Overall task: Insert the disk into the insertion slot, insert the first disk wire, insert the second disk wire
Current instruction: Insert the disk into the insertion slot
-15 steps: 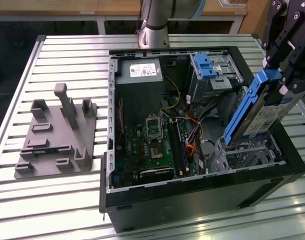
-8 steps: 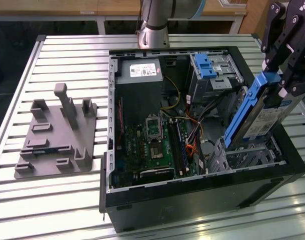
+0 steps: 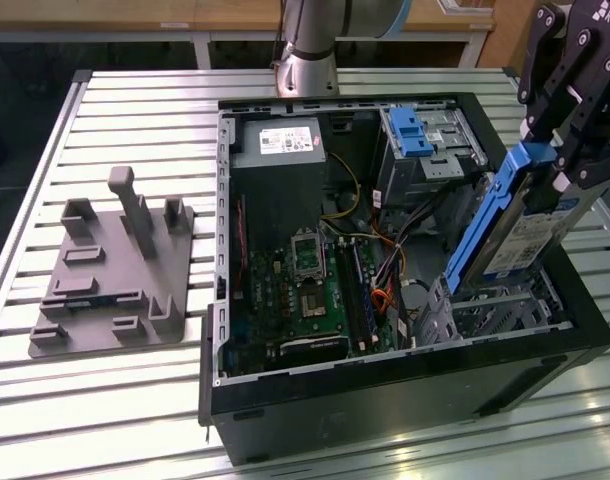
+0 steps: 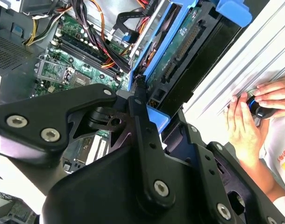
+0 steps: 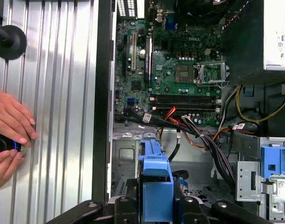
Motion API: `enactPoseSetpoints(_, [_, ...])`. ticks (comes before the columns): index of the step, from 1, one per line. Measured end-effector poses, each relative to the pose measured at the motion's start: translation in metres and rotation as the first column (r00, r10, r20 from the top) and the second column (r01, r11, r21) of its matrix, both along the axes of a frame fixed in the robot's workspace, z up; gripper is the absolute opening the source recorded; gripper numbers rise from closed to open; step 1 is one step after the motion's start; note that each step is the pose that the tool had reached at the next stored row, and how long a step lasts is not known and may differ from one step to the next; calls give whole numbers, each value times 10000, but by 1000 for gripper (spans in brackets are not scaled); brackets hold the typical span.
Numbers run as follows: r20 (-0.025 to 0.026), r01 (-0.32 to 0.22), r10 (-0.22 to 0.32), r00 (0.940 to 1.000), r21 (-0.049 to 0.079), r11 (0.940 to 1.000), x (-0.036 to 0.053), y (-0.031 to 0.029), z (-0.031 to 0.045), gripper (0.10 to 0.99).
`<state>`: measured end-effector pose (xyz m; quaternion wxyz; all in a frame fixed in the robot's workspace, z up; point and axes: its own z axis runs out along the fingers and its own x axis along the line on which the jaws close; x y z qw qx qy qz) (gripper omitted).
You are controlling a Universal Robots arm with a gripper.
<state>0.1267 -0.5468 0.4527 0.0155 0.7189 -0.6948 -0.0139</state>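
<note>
Exterior view: the disk [image 3: 520,225] was clamped at its upper end by the gripper [image 3: 547,165], with the fingers closed on the blue plastic carrier frame. The long axis was set steeply, leaning toward the exterior view's right. The lower end was pointed down at the insertion slot [image 3: 490,312], a low grey perforated sheet-metal cage in a corner of the open black computer case [image 3: 385,395]. Contact between lower end and slot could not be told. A white printed label was carried on the silver face. A green motherboard [image 3: 310,290] was laid flat in the case. A grey moulded fixture plate [image 3: 105,270] was set on the ribbed metal table [image 3: 135,100], apart from the case.

Second wrist view: the disk's green circuit-board underside was shown between blue rails, gripped by black bolted linkages. A person's hands [image 4: 247,121] were placed on the table beside the case, around a small dark round object [image 4: 260,110].

First wrist view: the carrier's blue end was seen edge-on over the slot's grey metal. Bundled wires [image 5: 203,135] were routed just beside it.
</note>
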Motion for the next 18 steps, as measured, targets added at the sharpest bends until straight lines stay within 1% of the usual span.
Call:
enactPoseSetpoints(6, [0,0,0,10000,-1,10000,0,4,-4,365])
enactPoseSetpoints(14, [0,0,0,10000,-2,10000,3,5,-31,365])
enactPoseSetpoints(18, [0,0,0,10000,-3,10000,18,5,-38,365])
